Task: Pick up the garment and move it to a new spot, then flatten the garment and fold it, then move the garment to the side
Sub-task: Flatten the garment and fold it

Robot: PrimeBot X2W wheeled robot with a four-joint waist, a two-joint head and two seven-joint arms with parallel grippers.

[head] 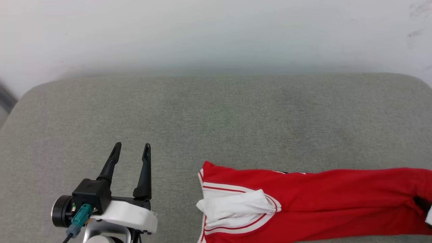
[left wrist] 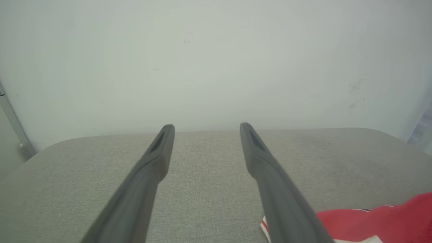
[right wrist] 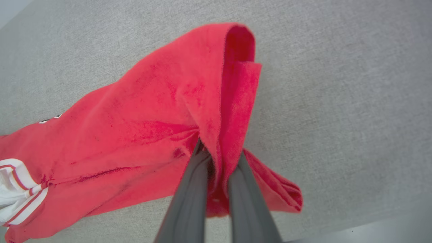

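Evidently only the pick-up had begun: the right claw was clamped on a fold of the garment, which stretched, bunched, along the near right of the grey cushion. The left claw hung apart, holding nothing. Moving, flattening and folding were not yet done.

Dark tapered fingers, white wrist shell, teal plug.

The head camera looks forward and down over the grey cushion toward the pale wall. The left wrist camera sits low, facing that same wall along the cushion. The right wrist camera looks steeply down, close over the shirt, which all three views share.
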